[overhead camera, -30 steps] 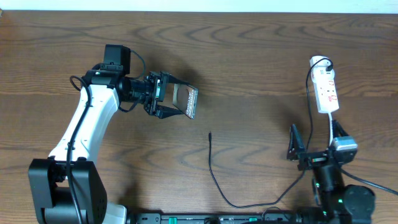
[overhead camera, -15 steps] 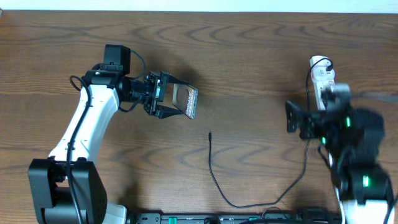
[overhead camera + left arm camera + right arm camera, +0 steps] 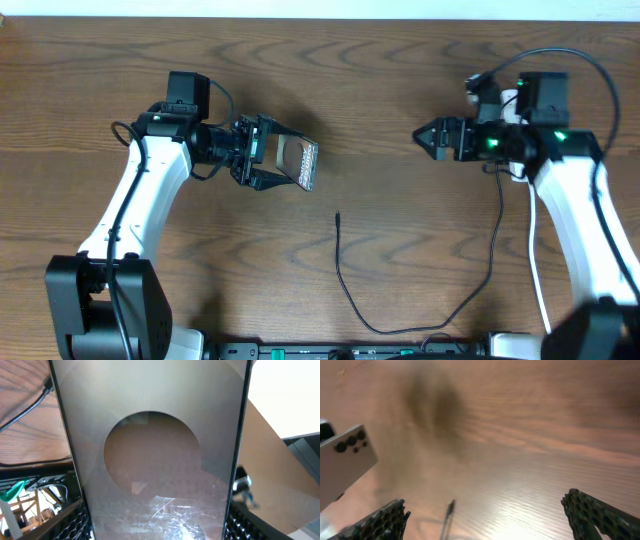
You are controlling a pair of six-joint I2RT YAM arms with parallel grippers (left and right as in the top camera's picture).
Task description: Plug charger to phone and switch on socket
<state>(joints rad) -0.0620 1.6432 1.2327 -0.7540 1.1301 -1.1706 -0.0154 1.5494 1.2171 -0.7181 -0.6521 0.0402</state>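
My left gripper [image 3: 272,160] is shut on the phone [image 3: 300,164] and holds it above the table at left centre. In the left wrist view the phone [image 3: 152,455] fills the frame, its round mark in the middle and my fingers at both edges. The charger's black tip [image 3: 337,214] lies on the table, and its cable loops down toward the front edge and up to the right. My right gripper [image 3: 426,135] is open and empty, pointing left, up and right of the tip. The right wrist view shows the tip [image 3: 449,510] and the phone [image 3: 345,467]. The socket is mostly hidden under my right arm; a white end [image 3: 508,98] shows.
The power strip's white cord [image 3: 537,262] runs down the right side toward the front edge, beside the black cable [image 3: 498,220]. The wooden table [image 3: 400,60] fills the view, with a white wall strip along the back.
My right arm has swung from the front right corner up and left, and now covers the power strip with its gripper pointing left. The left arm and phone have not moved.
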